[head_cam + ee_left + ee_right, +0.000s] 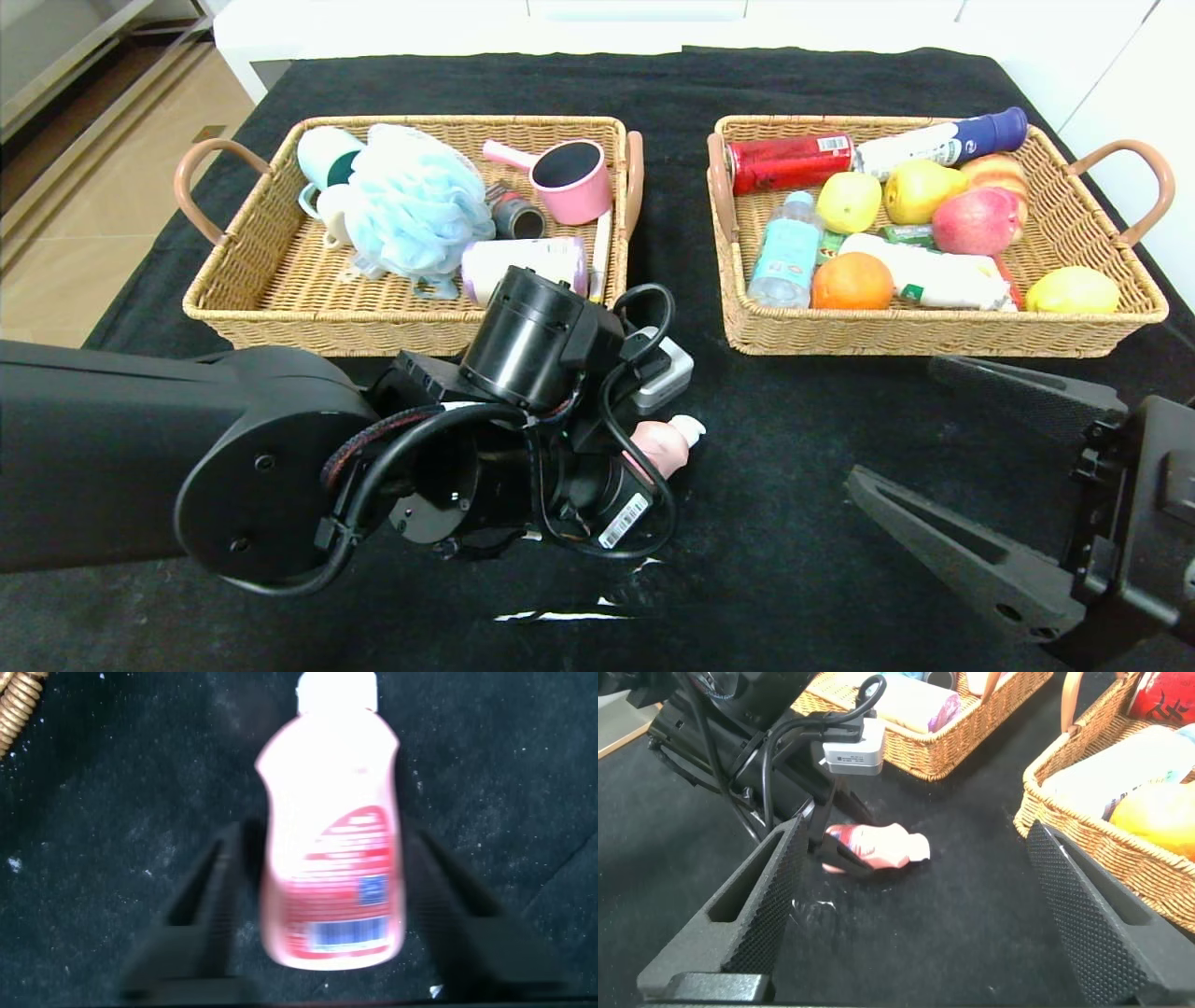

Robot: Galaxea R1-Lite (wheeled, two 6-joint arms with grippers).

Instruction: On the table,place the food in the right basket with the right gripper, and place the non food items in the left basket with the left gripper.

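A pink bottle [665,443] with a white cap lies on its side on the black cloth, in front of the gap between the two baskets. My left gripper [329,840] reaches down over the pink bottle [332,849], one finger on either side, closing on it while it still rests on the cloth. In the right wrist view the bottle [878,847] shows with a dark left finger across its side. My right gripper [896,425] hangs open and empty at the front right, just before the right basket [934,341].
The left basket [401,336] holds a blue bath sponge [415,201], a pink cup [569,182], mugs and a tube. The right basket holds an orange [851,282], apples, lemons, a red can and bottles. My left arm covers the table's front left.
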